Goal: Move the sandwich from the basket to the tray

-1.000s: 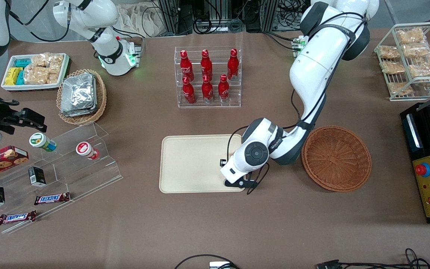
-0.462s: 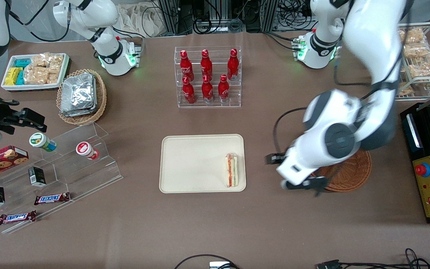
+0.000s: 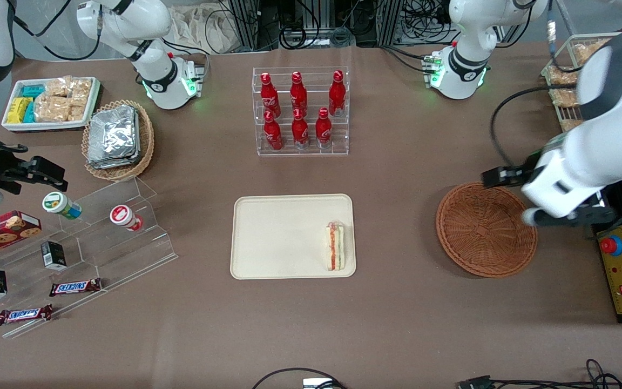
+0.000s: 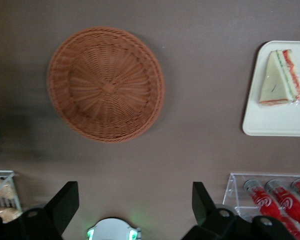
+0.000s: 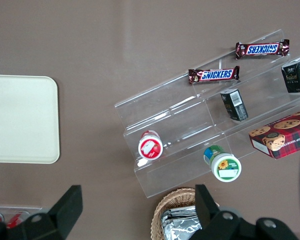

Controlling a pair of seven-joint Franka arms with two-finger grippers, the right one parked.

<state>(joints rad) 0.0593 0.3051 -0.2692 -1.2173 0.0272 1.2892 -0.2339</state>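
Note:
The sandwich [image 3: 335, 247], a wrapped wedge with red and green layers, lies flat on the cream tray [image 3: 284, 237], at the tray's end nearest the basket. The reddish-brown wicker basket [image 3: 486, 228] holds nothing. My left gripper [image 3: 565, 217] hangs high above the table at the basket's edge toward the working arm's end, well away from the sandwich. In the left wrist view, the gripper [image 4: 134, 192] is open with only bare tablecloth between its fingers; the basket [image 4: 106, 84], sandwich [image 4: 282, 77] and tray [image 4: 275, 120] all lie far below it.
A clear rack of red bottles [image 3: 300, 111] stands farther from the front camera than the tray. A black control box with a red button [image 3: 619, 254] and a wire rack of snacks [image 3: 592, 81] sit near my arm. Clear stepped shelves [image 3: 89, 237] stand toward the parked arm's end.
My gripper let go of the sandwich on the tray, rose, and swung over the basket toward the working arm's end. The sandwich stays where it was set down.

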